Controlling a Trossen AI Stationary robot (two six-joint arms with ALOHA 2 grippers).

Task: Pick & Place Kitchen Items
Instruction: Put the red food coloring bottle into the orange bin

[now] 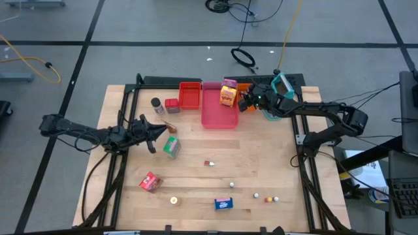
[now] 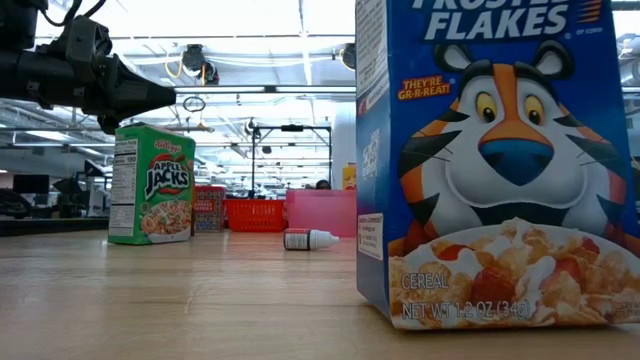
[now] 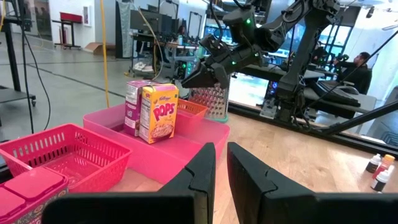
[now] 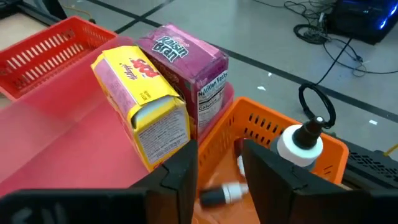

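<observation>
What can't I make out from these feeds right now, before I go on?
- High view: the tiny pieces near the table's front edge are too small to identify.
- Low view: the blue cereal box fills the right side, hiding the table behind it.
- Right wrist view: the right gripper covers part of the orange tray, so its contents are partly hidden.

Table centre [image 1: 215, 147] open, boxes [image 1: 228, 94] crowding pink tray [image 1: 219, 116]

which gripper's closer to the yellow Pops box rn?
Right. The right gripper hovers just beside the yellow Pops box, over the orange tray next to the pink tray. The left gripper is well off, near the green Apple Jacks box.
</observation>
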